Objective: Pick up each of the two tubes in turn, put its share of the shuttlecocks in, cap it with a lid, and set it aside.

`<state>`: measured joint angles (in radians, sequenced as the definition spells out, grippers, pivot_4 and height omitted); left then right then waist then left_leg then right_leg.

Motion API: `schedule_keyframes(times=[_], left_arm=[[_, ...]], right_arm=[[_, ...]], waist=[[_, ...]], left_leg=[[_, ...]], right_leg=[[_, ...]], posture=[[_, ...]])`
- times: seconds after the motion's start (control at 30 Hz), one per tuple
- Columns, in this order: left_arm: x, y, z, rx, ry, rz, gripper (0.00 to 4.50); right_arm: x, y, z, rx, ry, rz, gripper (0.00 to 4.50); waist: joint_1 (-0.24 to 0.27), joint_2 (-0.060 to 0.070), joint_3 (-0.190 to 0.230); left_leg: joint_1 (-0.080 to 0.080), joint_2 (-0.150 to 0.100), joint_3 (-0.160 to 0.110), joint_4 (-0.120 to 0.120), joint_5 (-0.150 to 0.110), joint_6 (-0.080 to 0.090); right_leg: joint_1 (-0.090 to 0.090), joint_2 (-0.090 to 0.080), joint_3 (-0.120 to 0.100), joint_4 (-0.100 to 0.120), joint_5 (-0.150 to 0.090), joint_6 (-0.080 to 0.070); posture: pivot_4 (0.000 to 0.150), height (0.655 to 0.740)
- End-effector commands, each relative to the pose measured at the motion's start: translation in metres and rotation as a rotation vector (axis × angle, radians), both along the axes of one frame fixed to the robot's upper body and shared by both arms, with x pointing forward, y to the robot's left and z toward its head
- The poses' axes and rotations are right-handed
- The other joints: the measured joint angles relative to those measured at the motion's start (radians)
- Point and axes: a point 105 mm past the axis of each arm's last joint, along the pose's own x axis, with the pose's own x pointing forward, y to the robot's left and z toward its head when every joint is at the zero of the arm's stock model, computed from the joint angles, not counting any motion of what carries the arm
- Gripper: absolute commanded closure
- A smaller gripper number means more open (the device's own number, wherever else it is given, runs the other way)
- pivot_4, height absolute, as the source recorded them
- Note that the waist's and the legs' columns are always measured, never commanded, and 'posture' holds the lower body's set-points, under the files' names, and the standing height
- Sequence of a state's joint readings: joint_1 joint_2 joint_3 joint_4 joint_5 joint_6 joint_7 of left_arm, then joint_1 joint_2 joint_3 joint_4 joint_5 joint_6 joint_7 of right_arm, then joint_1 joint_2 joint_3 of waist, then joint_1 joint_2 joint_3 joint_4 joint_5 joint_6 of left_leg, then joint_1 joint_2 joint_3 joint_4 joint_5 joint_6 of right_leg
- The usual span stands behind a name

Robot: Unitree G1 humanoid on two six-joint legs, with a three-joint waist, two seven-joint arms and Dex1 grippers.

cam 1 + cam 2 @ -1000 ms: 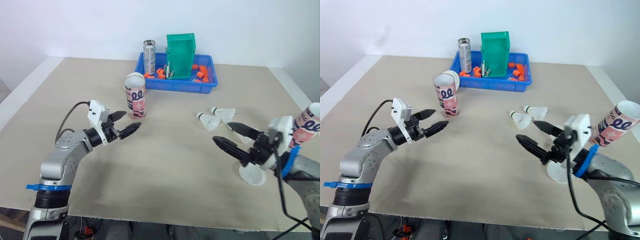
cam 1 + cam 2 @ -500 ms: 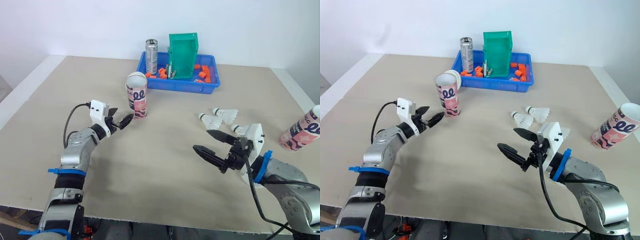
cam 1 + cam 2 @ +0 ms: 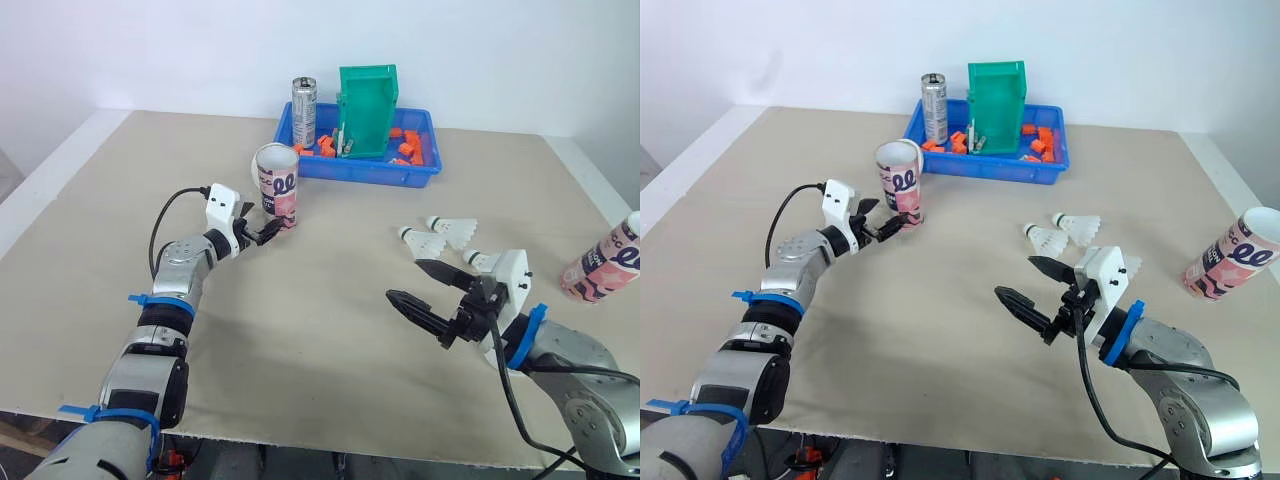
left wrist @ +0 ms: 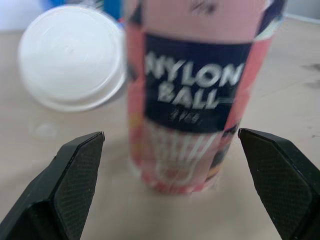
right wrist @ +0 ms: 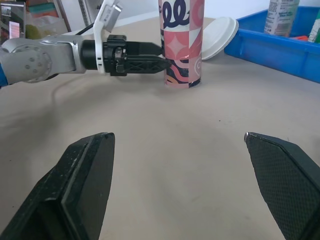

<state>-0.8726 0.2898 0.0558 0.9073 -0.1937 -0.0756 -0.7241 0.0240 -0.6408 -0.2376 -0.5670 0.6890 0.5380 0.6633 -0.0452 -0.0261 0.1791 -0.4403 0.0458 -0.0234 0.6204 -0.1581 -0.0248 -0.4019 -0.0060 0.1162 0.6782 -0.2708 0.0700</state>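
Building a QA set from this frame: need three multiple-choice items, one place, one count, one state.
1. Where does the silver metal can stand? A. on the floor; B. in the blue plastic tray; C. in a person's hand.
2. How many pink patterned cardboard tubes are there? A. four; B. one; C. two.
3. The left end effector is: A. open, facing the near tube; B. shut on that tube; C. shut on a lid.
Answers: 1 B, the can rises from the tray; 2 C, one by the left end effector, one far right; 3 A, its fingers stand apart, the tube ahead.
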Motion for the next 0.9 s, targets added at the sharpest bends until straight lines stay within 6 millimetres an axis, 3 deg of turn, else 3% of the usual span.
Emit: schedule_keyframes(times=[0.03, 0.6, 0.9], left_arm=[[0.006, -0.003, 0.014, 0.025, -0.05, -0.017, 0.0], [0.02, -0.023, 0.025, 0.017, -0.049, 0.0, 0.0], [0.022, -0.027, 0.022, 0.003, -0.022, 0.017, 0.0]], right_arm=[[-0.004, 0.001, 0.017, -0.014, -0.078, 0.007, 0.06], [0.003, 0.007, 0.043, 0.007, -0.216, -0.087, 0.06], [0.001, 0.017, 0.045, 0.028, -0.225, -0.079, 0.06]], waist=[[0.0, 0.0, 0.0], [-0.001, -0.001, 0.001], [0.0, -0.001, 0.001]], left_leg=[[0.0, 0.0, 0.0, 0.0, 0.0, 0.0], [-0.001, 0.0, -0.001, 0.0, 0.0, 0.0], [-0.002, -0.001, -0.001, 0.0, 0.0, 0.0]], right_leg=[[0.0, 0.0, 0.0, 0.0, 0.0, 0.0], [-0.001, 0.0, -0.001, 0.0, 0.0, 0.001], [-0.001, 0.0, -0.001, 0.0, 0.0, 0.001]], posture=[[0.15, 0.7362], [0.15, 0.7362], [0.15, 0.7362]])
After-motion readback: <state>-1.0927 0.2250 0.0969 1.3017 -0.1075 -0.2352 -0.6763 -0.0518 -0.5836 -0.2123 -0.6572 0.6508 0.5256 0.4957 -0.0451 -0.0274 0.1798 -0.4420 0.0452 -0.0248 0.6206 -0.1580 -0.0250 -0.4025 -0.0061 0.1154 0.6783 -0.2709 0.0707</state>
